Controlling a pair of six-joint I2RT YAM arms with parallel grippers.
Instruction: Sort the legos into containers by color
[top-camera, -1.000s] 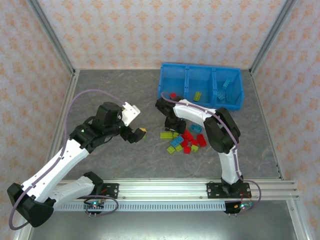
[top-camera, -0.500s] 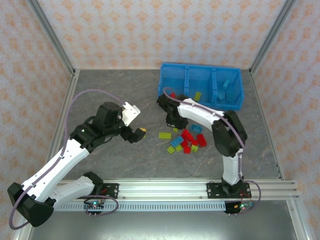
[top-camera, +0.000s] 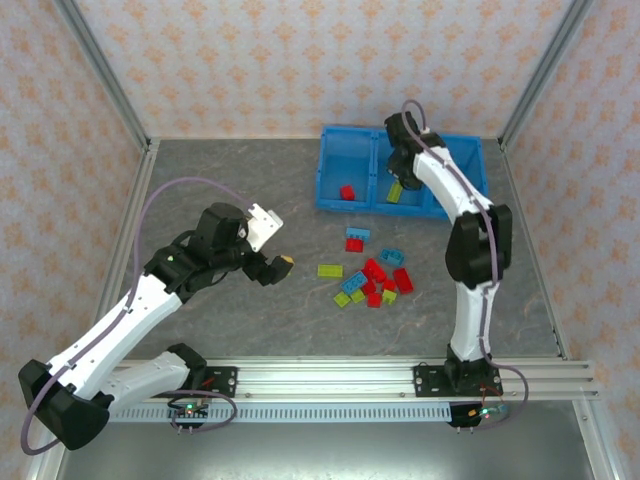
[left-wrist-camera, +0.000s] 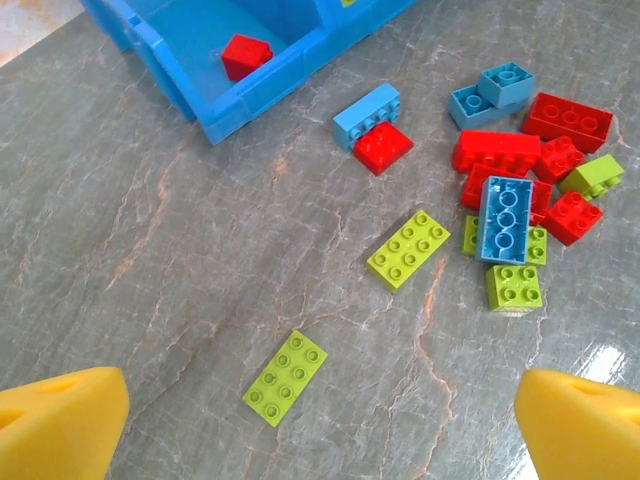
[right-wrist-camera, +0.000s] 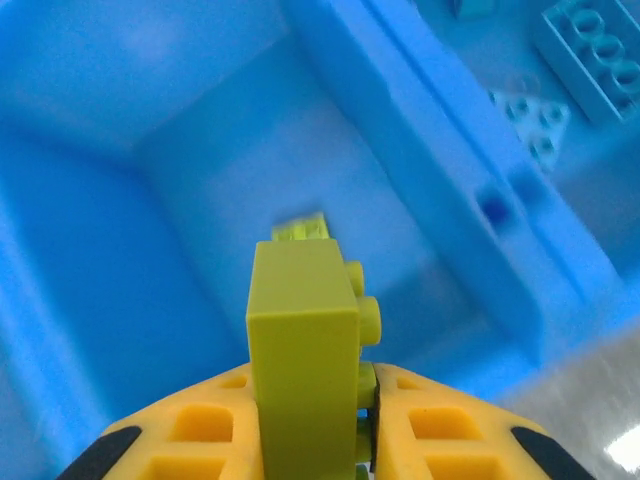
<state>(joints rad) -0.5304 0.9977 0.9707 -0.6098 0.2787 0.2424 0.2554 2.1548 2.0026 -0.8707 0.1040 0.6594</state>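
My right gripper (right-wrist-camera: 315, 388) is shut on a yellow-green lego (right-wrist-camera: 303, 330) held on edge above the middle container (right-wrist-camera: 200, 190), where another yellow-green lego (right-wrist-camera: 300, 228) lies on the floor. From above, that gripper (top-camera: 398, 166) hangs over the middle of the blue bin (top-camera: 350, 131). One red lego (top-camera: 347, 193) lies in the left container. Light blue legos (right-wrist-camera: 590, 40) lie in the right container. A loose pile of legos (top-camera: 372, 276) in all three colours is on the table. My left gripper (top-camera: 276, 267) is open above the table, left of the pile, with nothing in it.
In the left wrist view a flat yellow-green lego (left-wrist-camera: 285, 377) lies between the yellow fingertips (left-wrist-camera: 60, 420), and a second (left-wrist-camera: 408, 249) lies farther on. The bin's corner (left-wrist-camera: 230, 115) is at the upper left. Metal frame posts and papered walls close in the table.
My right arm swung from the pile up to the bin's middle container, carrying a yellow-green lego. The left arm has barely moved.
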